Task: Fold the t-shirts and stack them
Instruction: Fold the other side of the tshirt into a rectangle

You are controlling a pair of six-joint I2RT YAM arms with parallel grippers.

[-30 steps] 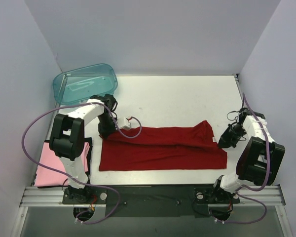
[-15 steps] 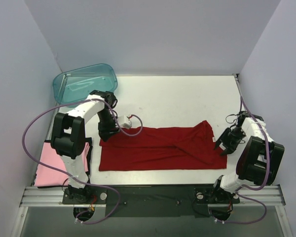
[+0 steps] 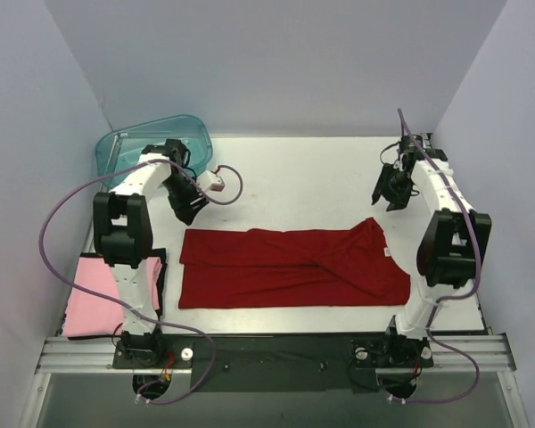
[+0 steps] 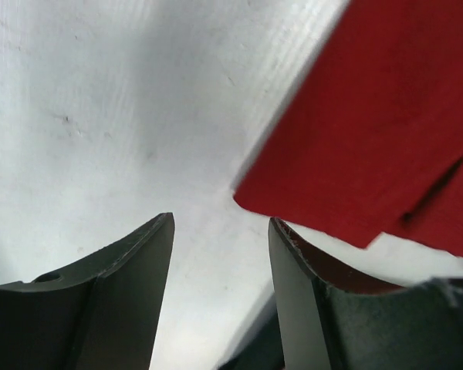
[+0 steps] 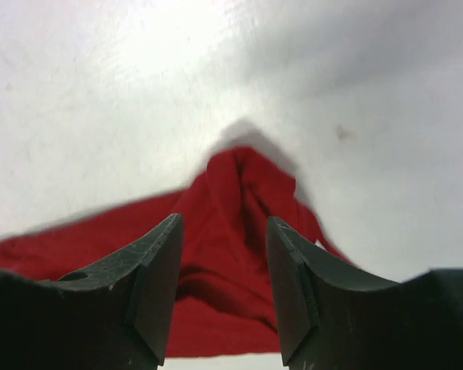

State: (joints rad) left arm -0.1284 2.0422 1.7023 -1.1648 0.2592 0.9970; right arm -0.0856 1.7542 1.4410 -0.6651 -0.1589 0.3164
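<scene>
The dark red t-shirt (image 3: 290, 267) lies flat on the white tabletop (image 3: 303, 174) as a long folded band. Its near edge is straight and runs parallel to the front rail. Its left end is square, and its right end rises to a rumpled peak of bunched cloth. A wide strip of tabletop lies between the shirt's far edge and the back wall.

The left gripper (image 3: 187, 209) hangs above that strip, just beyond the shirt's far left corner and near the translucent teal tub (image 3: 152, 152). In the left wrist view its jaws are parted with nothing between them, and the shirt's sharp corner (image 4: 370, 139) shows past the right-hand finger.

The right gripper (image 3: 385, 198) is raised near the right wall, just beyond the shirt's peaked far right corner. Its jaws are also spread and hold nothing, and in its wrist view the peaked folds (image 5: 231, 193) show beyond them.

The pale pink t-shirt (image 3: 94, 303) lies flat at the near left edge, partly under the left arm.

A small white label (image 3: 388, 252) sits at the red shirt's right end, too small to read.

The red cloth looks soft and matte, with a layered fold line. The tabletop is finely scuffed.
</scene>
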